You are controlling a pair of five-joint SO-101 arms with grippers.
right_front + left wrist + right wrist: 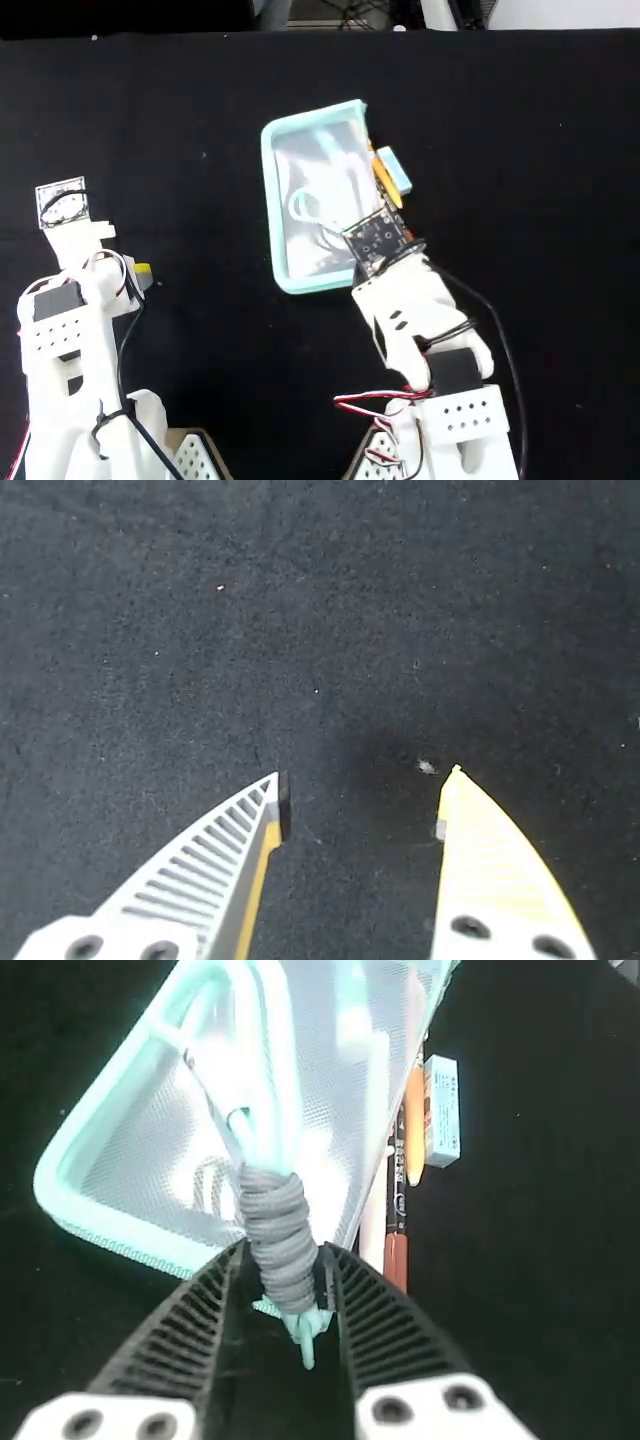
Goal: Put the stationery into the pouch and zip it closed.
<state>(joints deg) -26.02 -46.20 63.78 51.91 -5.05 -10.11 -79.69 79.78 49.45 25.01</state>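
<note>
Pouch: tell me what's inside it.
Through the pouch mesh, pale long shapes show, too faint to name. Pens lie along its edge; whether they reach inside is hidden.

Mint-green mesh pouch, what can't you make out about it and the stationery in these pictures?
- High view: the right arm's wrist covers the near corner of the mint-green mesh pouch.
- Right wrist view: the grey wound cord clamped in the right gripper hides the zip slider; open or zipped is unclear.
- Both views: whether the orange pen lies inside the pouch or beside it.
</note>
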